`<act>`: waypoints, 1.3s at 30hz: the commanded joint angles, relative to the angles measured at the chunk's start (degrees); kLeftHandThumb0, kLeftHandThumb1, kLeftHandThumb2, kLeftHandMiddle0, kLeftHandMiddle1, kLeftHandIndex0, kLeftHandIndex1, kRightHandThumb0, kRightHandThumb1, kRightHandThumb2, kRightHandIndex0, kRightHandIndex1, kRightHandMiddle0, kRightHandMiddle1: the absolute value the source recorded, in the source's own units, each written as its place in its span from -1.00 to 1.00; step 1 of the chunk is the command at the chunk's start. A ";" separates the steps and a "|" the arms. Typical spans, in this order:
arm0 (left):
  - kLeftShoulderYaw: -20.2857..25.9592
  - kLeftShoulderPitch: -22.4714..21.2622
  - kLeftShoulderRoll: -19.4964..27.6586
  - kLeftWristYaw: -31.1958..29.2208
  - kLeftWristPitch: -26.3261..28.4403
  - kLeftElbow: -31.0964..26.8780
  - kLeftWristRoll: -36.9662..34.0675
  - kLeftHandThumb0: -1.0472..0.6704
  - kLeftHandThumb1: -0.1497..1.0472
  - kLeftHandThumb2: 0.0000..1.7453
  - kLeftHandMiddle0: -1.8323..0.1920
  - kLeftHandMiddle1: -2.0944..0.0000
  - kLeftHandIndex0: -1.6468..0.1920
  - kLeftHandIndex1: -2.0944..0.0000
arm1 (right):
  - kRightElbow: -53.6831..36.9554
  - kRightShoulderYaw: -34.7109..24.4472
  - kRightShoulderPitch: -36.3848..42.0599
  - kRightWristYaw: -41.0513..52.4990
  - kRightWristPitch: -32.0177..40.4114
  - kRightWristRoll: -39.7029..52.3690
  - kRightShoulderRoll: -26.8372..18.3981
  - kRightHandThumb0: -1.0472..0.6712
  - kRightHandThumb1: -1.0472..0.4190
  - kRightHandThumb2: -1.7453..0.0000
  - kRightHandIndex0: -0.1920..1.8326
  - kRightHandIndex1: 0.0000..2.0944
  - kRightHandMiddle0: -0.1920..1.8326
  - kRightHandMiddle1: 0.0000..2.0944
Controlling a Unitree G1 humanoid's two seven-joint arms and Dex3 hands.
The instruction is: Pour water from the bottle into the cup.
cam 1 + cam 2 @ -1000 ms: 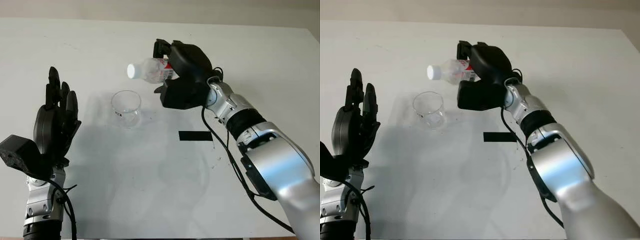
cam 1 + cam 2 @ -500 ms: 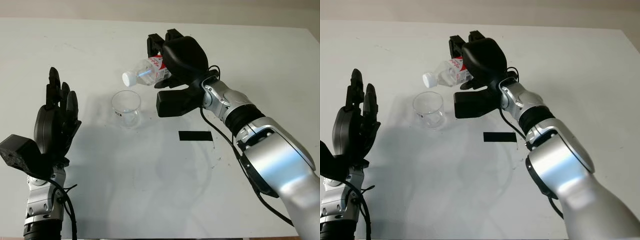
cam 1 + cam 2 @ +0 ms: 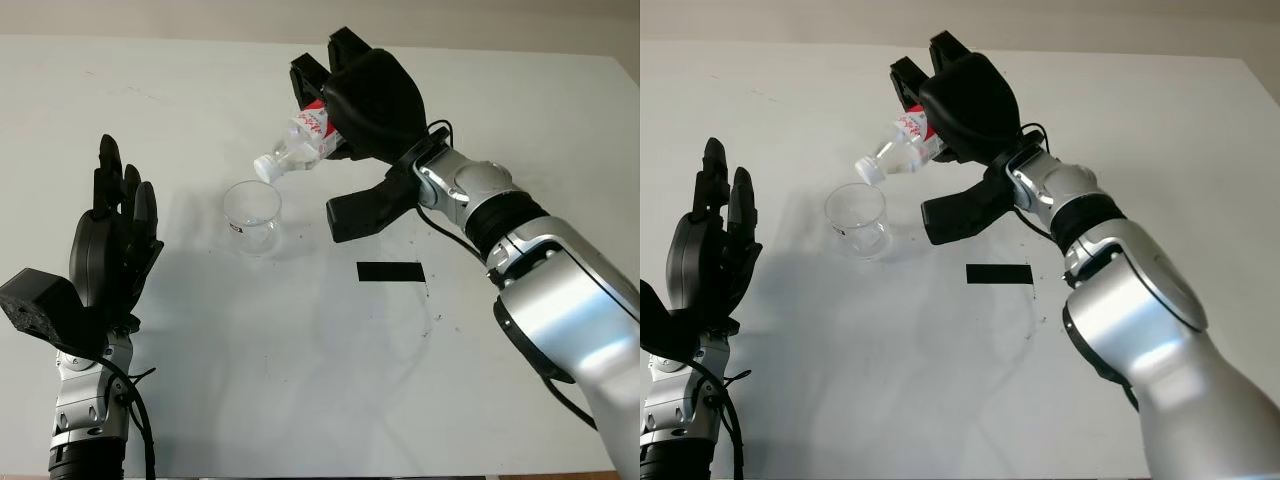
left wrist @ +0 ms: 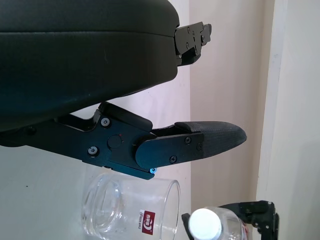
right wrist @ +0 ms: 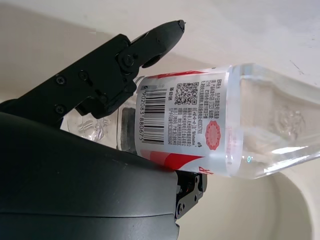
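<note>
right robot hand [image 3: 365,100] is gripping the water bottle [image 3: 300,145] above the tabletop [image 3: 300,350], long axis tilted neck-down with the white cap [image 3: 265,168] just over the far rim of the glass cup [image 3: 252,215]. left robot hand [image 3: 110,250] is open, hanging near the left edge, well apart from the cup.

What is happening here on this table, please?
The right robot hand holds a clear plastic bottle tilted neck-down, with its white cap just above the rim of the clear cup standing on the white table. The cap appears to be on, and no water is visible in the cup. The left robot hand is open, raised above the table's near left part, away from the cup. A strip of black tape lies on the table nearby.
</note>
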 commanded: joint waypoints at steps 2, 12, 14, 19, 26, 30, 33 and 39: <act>-0.22 -0.19 -0.71 0.39 -0.79 0.35 0.27 -0.64 1.00 -0.39 1.00 1.00 1.00 1.00 | 0.10 1.42 -3.13 -2.48 0.40 -1.46 -0.76 -0.19 -0.93 0.85 0.39 1.00 0.04 1.00; -0.40 -0.06 -1.02 0.58 -0.86 0.40 0.25 -0.64 1.00 -0.39 1.00 1.00 1.00 1.00 | 0.25 4.67 -4.39 -6.03 1.21 -4.15 -0.36 -0.22 -0.94 0.86 0.44 1.00 0.03 1.00; -0.43 -0.12 -1.07 0.56 -0.91 0.52 0.22 -0.65 1.00 -0.39 1.00 1.00 1.00 1.00 | 0.24 4.72 -4.35 -6.31 1.39 -4.16 -0.20 -0.23 -0.94 0.87 0.44 1.00 0.02 1.00; -0.40 -0.01 -1.12 0.40 -1.22 0.82 0.19 -0.65 1.00 -0.40 1.00 1.00 1.00 1.00 | 0.10 4.49 -4.18 -5.43 0.89 -3.52 0.14 -0.22 -0.94 0.89 0.44 1.00 0.02 1.00; -0.24 -0.17 -0.85 0.07 -1.33 1.03 0.07 -0.64 1.00 -0.39 1.00 1.00 1.00 1.00 | 0.12 0.33 -3.39 -0.75 -1.81 1.98 0.59 -0.19 -0.98 0.90 0.39 1.00 0.00 1.00; -0.23 0.01 -0.96 0.32 -1.42 0.71 0.24 -0.64 1.00 -0.39 1.00 1.00 1.00 1.00 | -0.41 -5.99 -1.25 5.13 -4.87 10.26 0.85 -0.16 -0.99 0.85 0.44 1.00 0.13 1.00; -0.13 0.42 -0.98 0.56 -1.32 0.22 0.27 -0.64 1.00 -0.40 1.00 1.00 1.00 1.00 | -0.89 -10.40 0.92 9.80 -7.41 16.03 0.79 -0.13 -0.98 0.85 0.48 1.00 0.19 1.00; 0.31 1.37 -0.86 0.69 -1.29 -0.47 0.06 -0.65 1.00 -0.42 1.00 1.00 1.00 1.00 | -2.83 -20.72 6.11 23.84 -11.93 29.43 1.14 -0.07 -0.99 0.84 0.50 1.00 0.22 1.00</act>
